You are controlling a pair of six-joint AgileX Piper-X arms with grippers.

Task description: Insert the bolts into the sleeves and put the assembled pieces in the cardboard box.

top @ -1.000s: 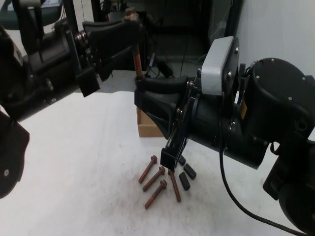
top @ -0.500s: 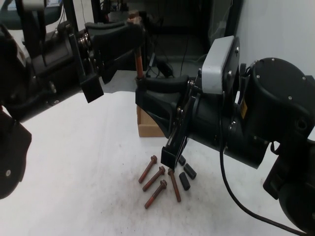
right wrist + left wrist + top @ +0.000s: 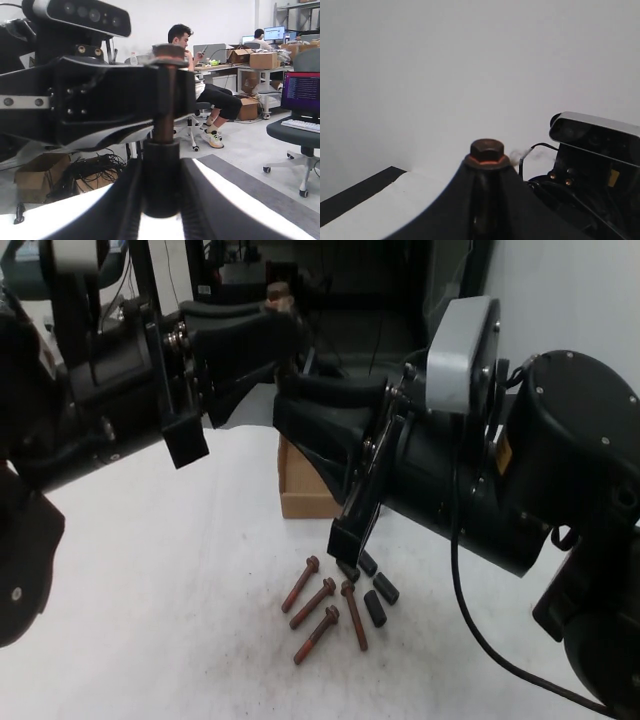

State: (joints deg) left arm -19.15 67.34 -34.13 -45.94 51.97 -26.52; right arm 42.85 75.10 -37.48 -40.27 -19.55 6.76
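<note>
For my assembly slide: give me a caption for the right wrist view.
Left tool holds a bolt upright, its shaft meeting the sleeve gripped in the right tool.

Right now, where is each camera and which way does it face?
High view: behind both black arms, looking forward and down at white bench, loose copper-coloured bolts, brown cardboard box.
Left wrist view: on left arm, facing a white wall; left gripper clamps one bolt.
Right wrist view: on right arm, facing the room; right gripper clamps a black cylindrical sleeve.
Wrist views share that bolt.
</note>
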